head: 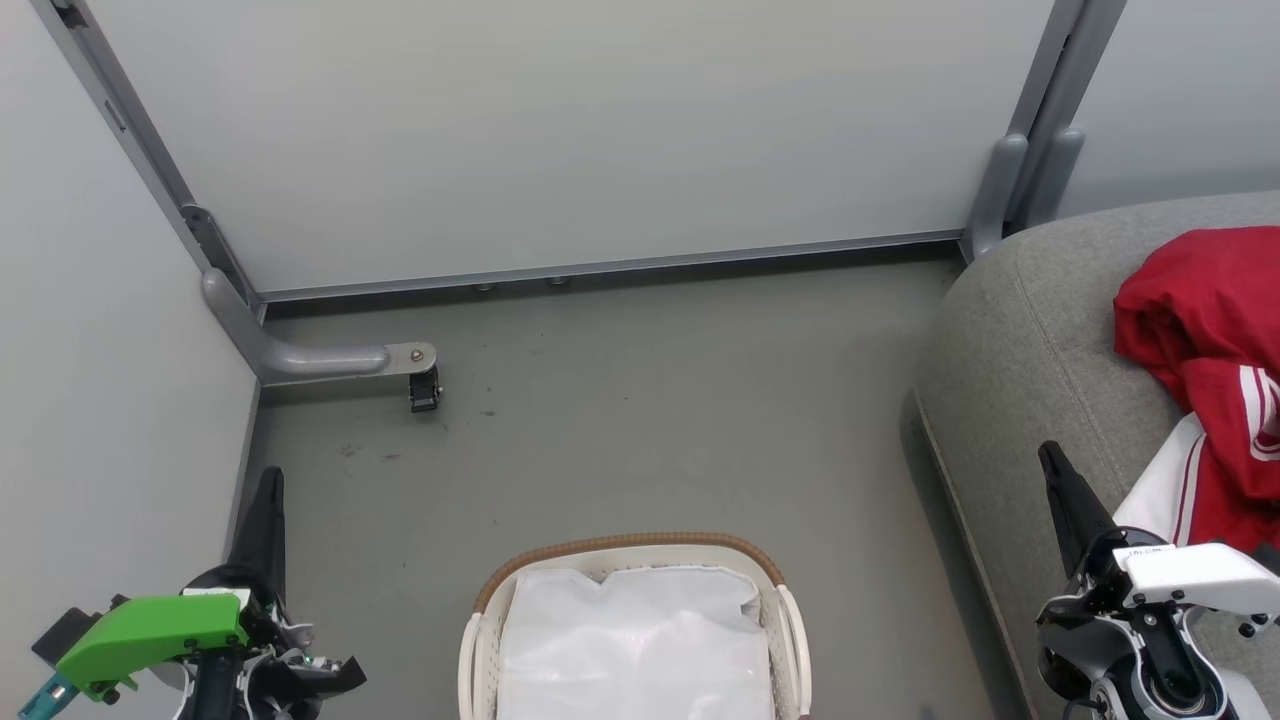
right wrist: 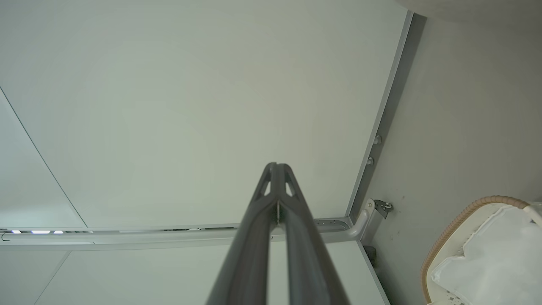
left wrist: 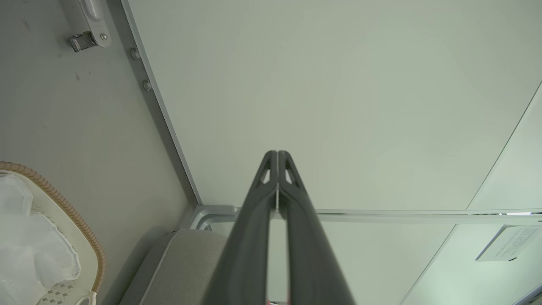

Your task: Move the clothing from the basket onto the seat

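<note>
One oval white perforated plastic basket with a brown woven rim (head: 640,543) is counted, lined with one crinkly white sheet (head: 640,640). One large grey woven-fabric couch cushion (head: 1030,330) is counted. One heap of soft bright-red clothing with white striped trim (head: 1210,310) is seen; whether one garment or two make it up cannot be told. Two grippers are counted, the left gripper (head: 271,480) and the right gripper (head: 1050,458), each with two long dark fingers (head: 262,540). One small black caster wheel (head: 424,390) and two small round studs (head: 485,287) are counted
</note>
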Robot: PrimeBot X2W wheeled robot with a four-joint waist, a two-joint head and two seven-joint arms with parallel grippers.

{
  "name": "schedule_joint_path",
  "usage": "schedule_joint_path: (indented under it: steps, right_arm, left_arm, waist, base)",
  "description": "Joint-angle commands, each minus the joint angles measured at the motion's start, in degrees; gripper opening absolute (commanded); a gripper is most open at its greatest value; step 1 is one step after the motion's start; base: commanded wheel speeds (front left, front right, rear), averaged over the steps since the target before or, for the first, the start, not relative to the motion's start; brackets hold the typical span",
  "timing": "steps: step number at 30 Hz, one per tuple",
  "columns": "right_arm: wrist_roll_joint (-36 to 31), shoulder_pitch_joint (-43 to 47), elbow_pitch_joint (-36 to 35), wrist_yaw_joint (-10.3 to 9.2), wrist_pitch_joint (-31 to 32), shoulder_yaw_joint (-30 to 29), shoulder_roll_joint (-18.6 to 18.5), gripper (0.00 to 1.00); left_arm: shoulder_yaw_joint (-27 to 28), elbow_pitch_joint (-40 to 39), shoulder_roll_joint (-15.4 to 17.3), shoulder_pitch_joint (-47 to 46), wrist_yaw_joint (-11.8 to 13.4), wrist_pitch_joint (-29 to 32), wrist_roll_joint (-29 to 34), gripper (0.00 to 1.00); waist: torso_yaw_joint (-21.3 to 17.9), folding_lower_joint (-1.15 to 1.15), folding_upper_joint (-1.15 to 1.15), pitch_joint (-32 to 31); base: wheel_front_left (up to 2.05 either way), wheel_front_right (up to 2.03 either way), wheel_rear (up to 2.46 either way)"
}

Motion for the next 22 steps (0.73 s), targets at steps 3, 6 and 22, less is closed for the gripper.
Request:
schedule_joint_path:
  steps: [3, 6, 22]
  right_arm:
    - [0.3, 0.6, -0.3, 0.0, 0.2, -0.1, -0.4, 0.0]
    - [0.3, 0.6, -0.3, 0.0, 0.2, -0.1, -0.4, 0.0]
    - [0.3, 0.6, -0.3, 0.0, 0.2, -0.1, -0.4, 0.0]
  left_arm:
    - [0.2, -0.2, 0.4, -0.8, -0.3, 0.2, -0.3, 0.0]
    - [0.2, -0.2, 0.4, -0.8, -0.3, 0.2, -0.3, 0.0]
    - [0.2, -0.2, 0.4, -0.8, -0.3, 0.2, -0.3, 0.0]
  waist:
    - [0.0, 0.0, 0.0, 0.0]
    - [0.0, 0.0, 0.0, 0.0]
    - [0.0, 0.0, 0.0, 0.0]
  base:
    - [0.0, 0.0, 0.0]
    - [0.0, 0.0, 0.0]
    - [0.0, 0.0, 0.0]
